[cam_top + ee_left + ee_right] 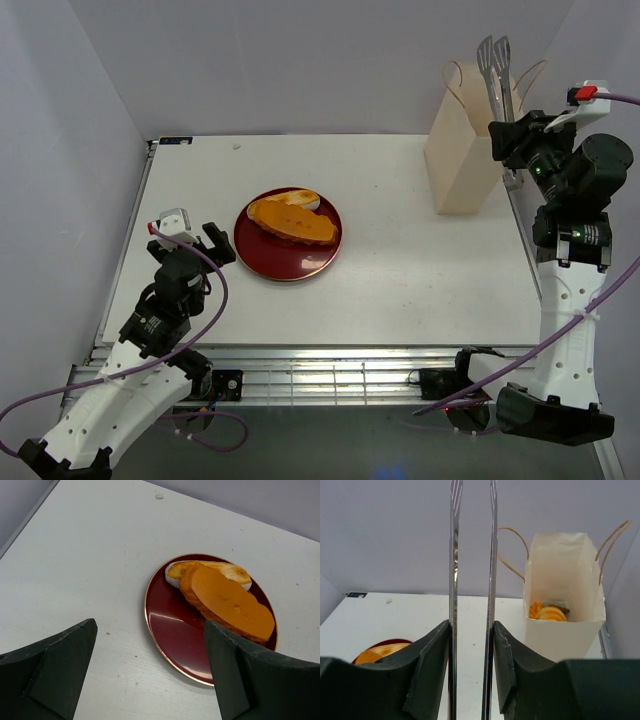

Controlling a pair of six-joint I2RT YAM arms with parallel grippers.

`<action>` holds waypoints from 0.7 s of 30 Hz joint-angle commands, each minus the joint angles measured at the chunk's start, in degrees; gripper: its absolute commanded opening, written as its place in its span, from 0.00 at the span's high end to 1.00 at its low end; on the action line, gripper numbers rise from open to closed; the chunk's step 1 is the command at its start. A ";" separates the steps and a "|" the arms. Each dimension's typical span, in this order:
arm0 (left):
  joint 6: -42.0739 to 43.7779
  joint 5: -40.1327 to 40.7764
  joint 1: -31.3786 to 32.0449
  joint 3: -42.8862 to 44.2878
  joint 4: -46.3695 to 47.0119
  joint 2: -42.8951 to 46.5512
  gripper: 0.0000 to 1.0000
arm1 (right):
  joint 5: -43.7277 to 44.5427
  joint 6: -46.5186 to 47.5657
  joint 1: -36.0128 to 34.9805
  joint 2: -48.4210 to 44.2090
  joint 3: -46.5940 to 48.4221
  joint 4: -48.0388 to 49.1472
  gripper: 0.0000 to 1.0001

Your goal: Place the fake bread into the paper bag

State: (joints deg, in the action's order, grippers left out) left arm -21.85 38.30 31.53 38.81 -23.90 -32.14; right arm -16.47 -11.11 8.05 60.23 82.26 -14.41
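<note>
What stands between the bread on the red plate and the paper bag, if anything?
Nothing visible. Only bare table lies between the plate holding the fake bread and the paper bag, whose mouth is open. The right end effector holds the tongs raised near the bag, not across that path.

- The tongs (453,580), left of the bag (565,640), run off the top and bottom edges of the right wrist picture, so their ends are cut off.
- The bread (551,613) inside the bag shows only its tops over the near wall; the kinds are unclear.
- The plate (170,630), left of the bag, has part of its near rim hidden behind a finger of the left gripper (149,630).
</note>
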 commanded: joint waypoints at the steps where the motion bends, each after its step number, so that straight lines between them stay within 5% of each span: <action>1: 0.66 -0.33 0.20 -0.66 1.14 0.41 0.02 | -4.27 0.48 -1.46 -1.43 1.06 1.58 0.56; 6: 0.84 -0.51 0.20 -0.57 1.23 -0.38 0.05 | -10.42 -0.31 -4.53 -1.60 -1.40 2.81 0.56; 16: 0.75 0.80 0.20 -0.66 1.23 -1.26 0.03 | -4.45 8.82 -30.26 -0.29 -8.95 0.53 0.57; 21: 0.58 1.33 0.20 -0.66 1.31 -1.78 0.03 | -6.64 10.76 -34.42 0.24 -15.98 2.45 0.56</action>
State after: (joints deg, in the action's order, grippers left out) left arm -21.43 38.65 31.53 38.70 -23.49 -33.67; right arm -22.65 -3.20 -25.17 60.51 68.88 -14.81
